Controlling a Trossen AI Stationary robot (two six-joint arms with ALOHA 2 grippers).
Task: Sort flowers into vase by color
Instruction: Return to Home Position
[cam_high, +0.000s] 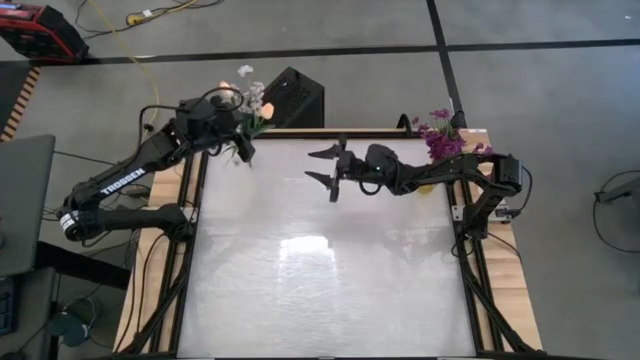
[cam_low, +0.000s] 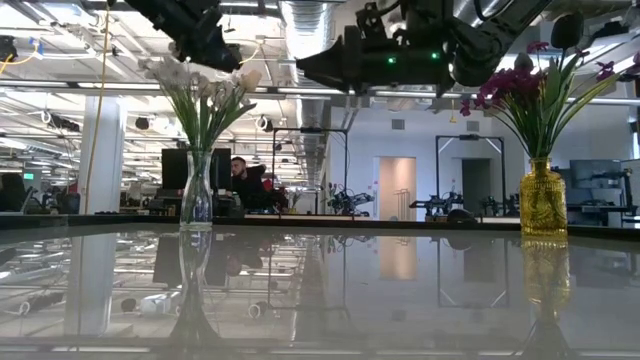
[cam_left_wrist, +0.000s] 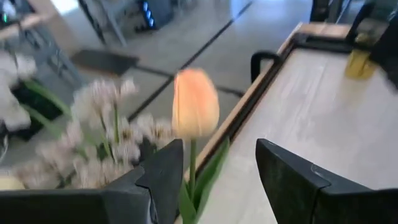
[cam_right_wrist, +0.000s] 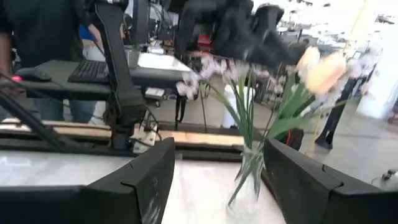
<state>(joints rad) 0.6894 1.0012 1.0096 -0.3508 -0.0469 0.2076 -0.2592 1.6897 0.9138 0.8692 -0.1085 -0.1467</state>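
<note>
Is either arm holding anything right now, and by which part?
Nothing is held. The left gripper is open around a peach tulip standing in the vase; the right gripper is open and empty.

Clear vase left, white sprays and tulip buds; amber vase right, purple blossoms.

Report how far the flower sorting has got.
Done: the clear glass vase holds the white sprays and peach tulips; the amber glass vase holds the purple blossoms. In hand: nothing; the left gripper near the clear vase and the right gripper over the table are open, empty. Left: no loose flower shows.
</note>
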